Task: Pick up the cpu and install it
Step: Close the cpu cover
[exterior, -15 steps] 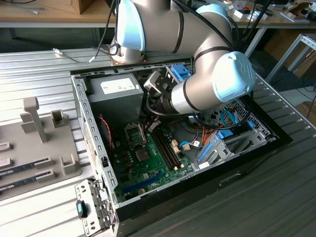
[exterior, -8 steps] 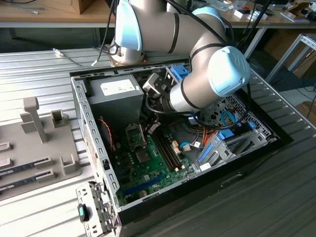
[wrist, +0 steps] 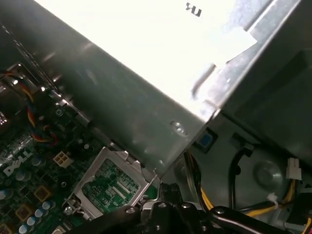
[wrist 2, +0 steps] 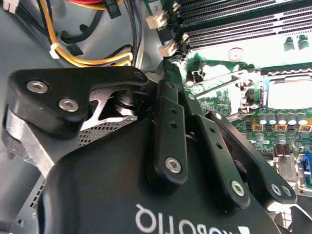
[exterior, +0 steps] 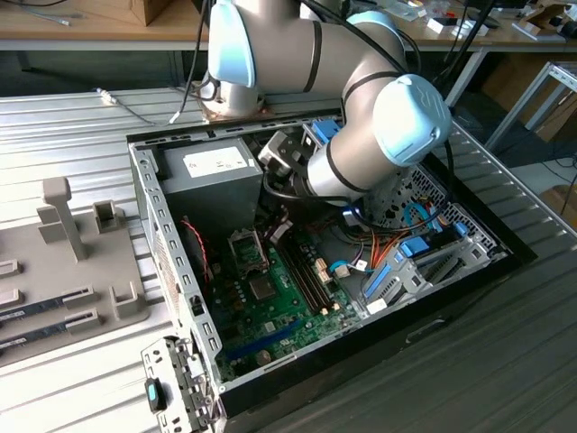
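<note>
Power-supply box [exterior: 212, 171]: landmark.
Claw [wrist 2: 163, 73]: close beside box, above motherboard [exterior: 279, 316]; gripper shut.
Socket [exterior: 245, 244]: just beside box, apparently open to admit the cpu.

Computer case [exterior: 168, 236] on metal table [exterior: 59, 128]

Open case [exterior: 144, 194] – free from above. The power supply box [exterior: 212, 171] fills its far corner at the exterior view's left, wall just beside the socket [exterior: 245, 244]. The arm [exterior: 361, 153] hangs over the far edge. Cables [exterior: 361, 262] crowd the case's inside, right of the memory slots in the exterior view. The motherboard [exterior: 270, 311] and memory slots [exterior: 311, 280] lie low – room above.
</note>
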{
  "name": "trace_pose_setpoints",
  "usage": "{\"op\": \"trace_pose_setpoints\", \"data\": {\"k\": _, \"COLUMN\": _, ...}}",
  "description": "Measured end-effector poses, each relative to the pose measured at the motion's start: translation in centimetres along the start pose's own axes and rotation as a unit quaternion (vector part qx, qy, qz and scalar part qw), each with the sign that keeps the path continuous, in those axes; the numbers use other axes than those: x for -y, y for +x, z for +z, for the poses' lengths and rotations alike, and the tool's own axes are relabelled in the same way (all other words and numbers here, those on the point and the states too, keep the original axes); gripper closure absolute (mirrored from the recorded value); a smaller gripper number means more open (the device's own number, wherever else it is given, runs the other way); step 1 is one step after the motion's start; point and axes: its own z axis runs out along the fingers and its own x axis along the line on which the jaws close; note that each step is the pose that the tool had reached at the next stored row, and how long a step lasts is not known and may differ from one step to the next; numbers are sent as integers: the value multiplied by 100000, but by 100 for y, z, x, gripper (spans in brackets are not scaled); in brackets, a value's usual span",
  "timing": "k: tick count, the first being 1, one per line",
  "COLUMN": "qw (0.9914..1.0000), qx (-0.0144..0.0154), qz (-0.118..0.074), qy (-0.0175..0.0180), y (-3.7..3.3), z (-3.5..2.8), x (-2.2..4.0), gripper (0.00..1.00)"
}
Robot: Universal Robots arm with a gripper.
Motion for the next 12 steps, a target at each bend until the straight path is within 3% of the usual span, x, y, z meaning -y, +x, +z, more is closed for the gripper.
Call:
{"op": "trace_pose_setpoints", "data": {"k": 3, "qw": 100000, "qx": 30, "qz": 18, "qy": 1, "y": -7, "z": -54, "x": -28, "gripper": 89}}
{"op": "trace_pose_setpoints", "data": {"k": 5, "qw": 100000, "qx": 32, "qz": 34, "qy": 5, "y": -11, "z": -52, "x": -33, "gripper": 89}}
{"op": "trace_pose_setpoints", "data": {"k": 8, "qw": 100000, "qx": 29, "qz": 38, "qy": 12, "y": -78, "z": -13, "x": -99, "gripper": 89}}
{"op": "trace_pose_setpoints", "data": {"k": 12, "qw": 100000, "qx": 27, "qz": 38, "qy": 10, "y": -65, "z": -3, "x": -115, "gripper": 89}}
